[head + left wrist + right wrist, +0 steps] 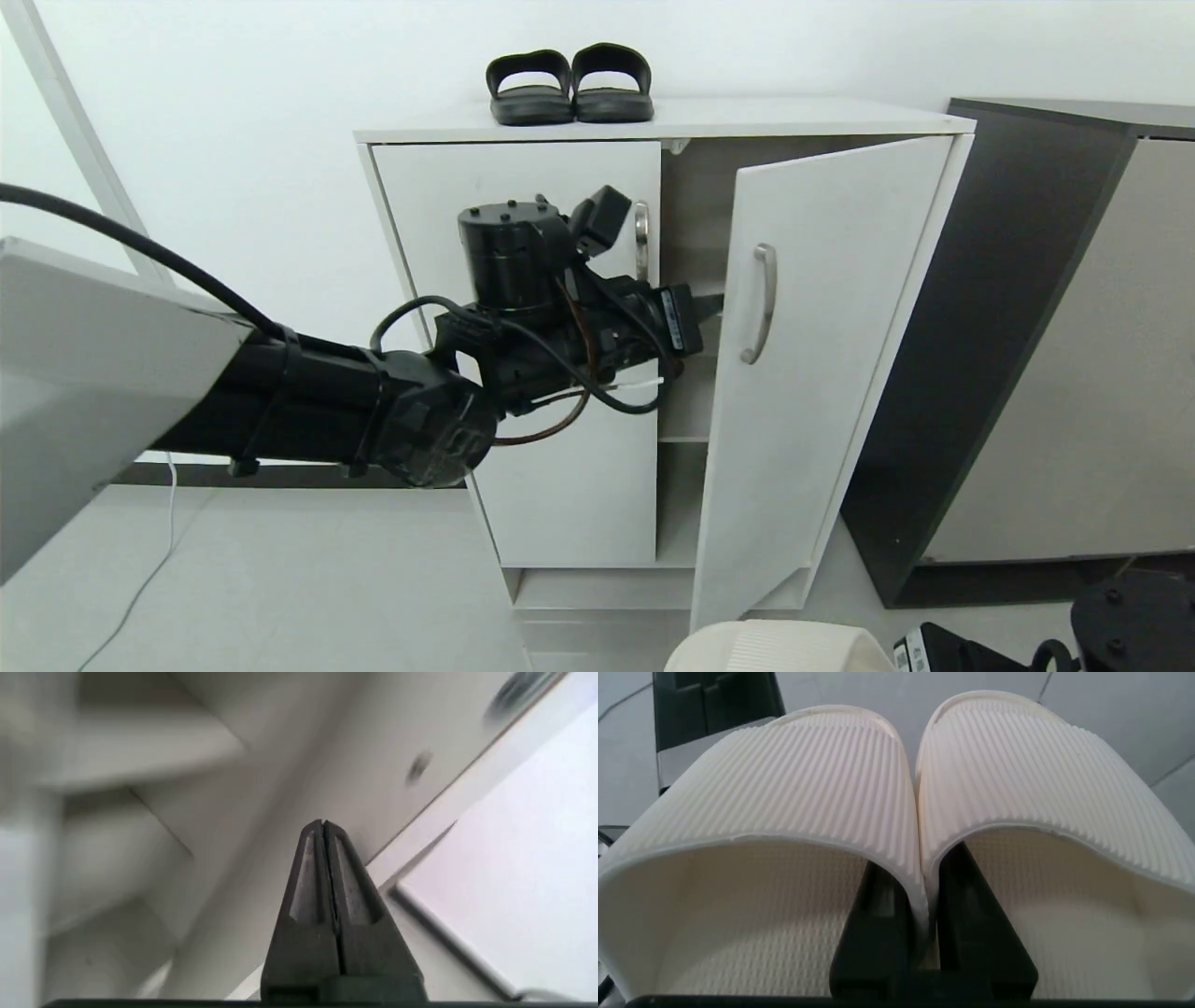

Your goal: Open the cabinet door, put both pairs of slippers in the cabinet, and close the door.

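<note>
Ajar: right door (822, 373) of white cabinet (747, 117), swung partway out w/ handle (764, 303) facing front. Left door (439, 205) shut. Visible thru the gap: a shelf (686, 439). Parked on cabinet top, side by side & touching: black slippers (569, 86). Sitting at the gap btw doors, approx handle height: left gripper (714, 306), clenched on nothing, fingers (304, 887) pressed flat together. Low in front of cabinet: right gripper (923, 905), pinching cream slippers (813, 775) by their two touching inner walls, one finger inside each. Just right of cabinet: grey cupboard (1055, 345).
</note>
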### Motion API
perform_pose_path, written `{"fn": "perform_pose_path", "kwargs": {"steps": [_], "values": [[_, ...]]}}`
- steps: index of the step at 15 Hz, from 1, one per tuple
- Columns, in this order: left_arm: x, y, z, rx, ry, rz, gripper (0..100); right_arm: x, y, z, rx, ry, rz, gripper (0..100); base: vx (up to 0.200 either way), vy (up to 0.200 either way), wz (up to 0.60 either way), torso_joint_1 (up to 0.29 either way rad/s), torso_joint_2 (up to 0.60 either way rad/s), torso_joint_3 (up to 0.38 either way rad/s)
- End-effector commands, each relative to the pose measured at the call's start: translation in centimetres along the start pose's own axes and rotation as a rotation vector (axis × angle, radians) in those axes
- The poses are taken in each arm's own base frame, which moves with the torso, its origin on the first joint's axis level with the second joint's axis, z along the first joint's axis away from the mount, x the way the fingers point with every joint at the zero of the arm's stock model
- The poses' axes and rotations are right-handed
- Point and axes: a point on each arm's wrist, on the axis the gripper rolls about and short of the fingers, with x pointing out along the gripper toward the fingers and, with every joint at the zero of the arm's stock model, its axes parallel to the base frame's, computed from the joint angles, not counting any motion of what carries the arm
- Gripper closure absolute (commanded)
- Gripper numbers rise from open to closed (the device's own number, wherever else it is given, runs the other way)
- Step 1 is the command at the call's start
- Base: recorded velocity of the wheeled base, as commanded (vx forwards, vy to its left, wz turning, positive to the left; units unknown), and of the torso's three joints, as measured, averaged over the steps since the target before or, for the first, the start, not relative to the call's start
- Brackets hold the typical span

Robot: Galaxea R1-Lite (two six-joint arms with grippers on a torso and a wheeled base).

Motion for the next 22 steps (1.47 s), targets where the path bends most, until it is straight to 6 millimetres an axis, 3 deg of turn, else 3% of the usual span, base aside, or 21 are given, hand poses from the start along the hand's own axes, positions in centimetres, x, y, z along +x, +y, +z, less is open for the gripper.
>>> {"fn": "perform_pose_path", "kwargs": {"steps": [1, 8, 13, 16, 18, 20, 21, 22], "values": [[0.0, -2.2, -1.3, 0.022, 0.027, -0.043, 100, 0.0, 0.2, -0.1, -0.004, 0.003, 0.010, 100, -0.200, 0.000, 0.00, 0.002, 0.01, 0.007], [-0.6, -2.3, -1.7, 0.025, -0.035, -0.016, 100, -0.1, 0.3, -0.1, -0.010, 0.000, 0.010, 100, -0.029, 0.000, 0.00, 0.001, 0.00, 0.001], [-2.7, -2.0, -1.3, 0.017, -0.035, 0.027, 100, 0.2, 0.2, -0.2, -0.025, 0.011, 0.010, 100, 0.000, 0.000, 0.00, 0.000, 0.00, 0.000], [-7.9, -2.0, 0.9, 0.024, -0.073, 0.100, 100, 2.3, -2.4, 1.3, 0.064, 0.027, -0.254, 100, 0.000, 0.000, 0.00, 0.000, 0.00, 0.000], [-13.1, -2.1, 2.5, 0.019, -0.097, 0.233, 100, 5.4, -4.4, 2.2, 0.210, 0.035, -0.536, 100, 0.000, 0.000, 0.00, 0.000, 0.00, 0.000], [-19.1, -2.9, 4.6, 0.030, -0.174, 0.389, 100, 8.8, -7.0, 4.4, 0.341, -0.059, -0.722, 100, 0.000, 0.000, 0.00, 0.000, 0.00, 0.000], [-20.5, -3.3, 5.2, 0.035, -0.194, 0.419, 100, 9.5, -7.7, 4.9, 0.365, -0.083, -0.764, 100, 0.000, 0.000, 0.00, 0.000, 0.00, 0.000], [-24.6, -4.8, 6.1, 0.043, -0.225, 0.518, 100, 11.3, -9.8, 5.6, 0.399, -0.116, -0.894, 100, 0.000, 0.000, 0.00, 0.000, 0.00, 0.000]]}}
